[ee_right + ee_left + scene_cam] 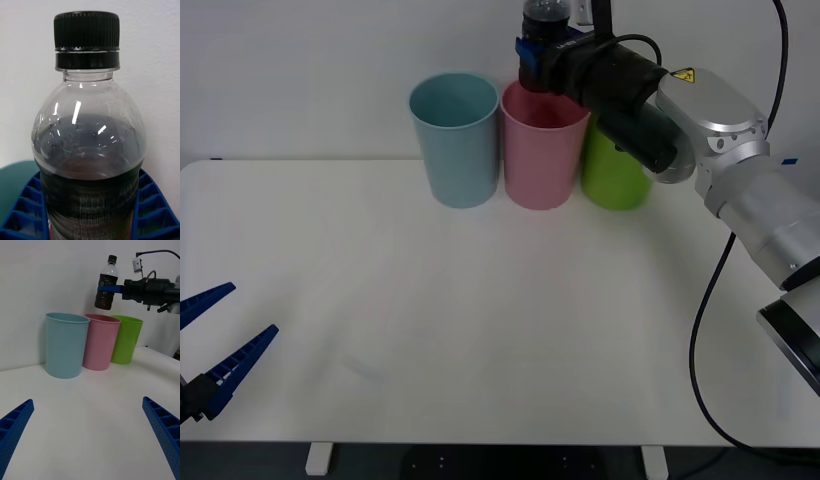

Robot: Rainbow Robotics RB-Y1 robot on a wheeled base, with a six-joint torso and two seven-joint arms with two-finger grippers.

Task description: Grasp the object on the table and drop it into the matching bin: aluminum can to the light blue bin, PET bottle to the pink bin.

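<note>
Front view: the right gripper (532,55) sits at 12 o'clock on the table (480,320), above the rim of the pink bin (542,150), with its 2 blue fingers clamped on the PET bottle (546,12). The bottle hangs in the air, clear of the table, roughly over the pink bin's opening; whether it is centred over the opening cannot be told. The light blue bin (456,140) stands just beside the pink bin at 11 o'clock, and a lime green bin (613,175) stands on the other side at 1 o'clock.

Left wrist view: the fingers grip the bottle (106,283) at mid-body, across its dark lower part, and the bottle stays nearly upright, tilted slightly.

The left gripper (215,350) is parked at 8 o'clock near the table edge, fingers spread apart and holding nothing.

Handling, as a judgement: the bottle appears empty, the dark part being its label, so it is likely light for its size. The thin clear wall probably flexes under pressure and looks smooth and slippery. The mid-body hold seems suitable, being near the mass centre; the ribbed fingers (153,210) should resist slip.

Markings: the right wrist view shows small pale print on the dark lower band (90,210), too blurred to read. A yellow warning sticker (682,74) sits on the right arm; its symbol is not legible.
</note>
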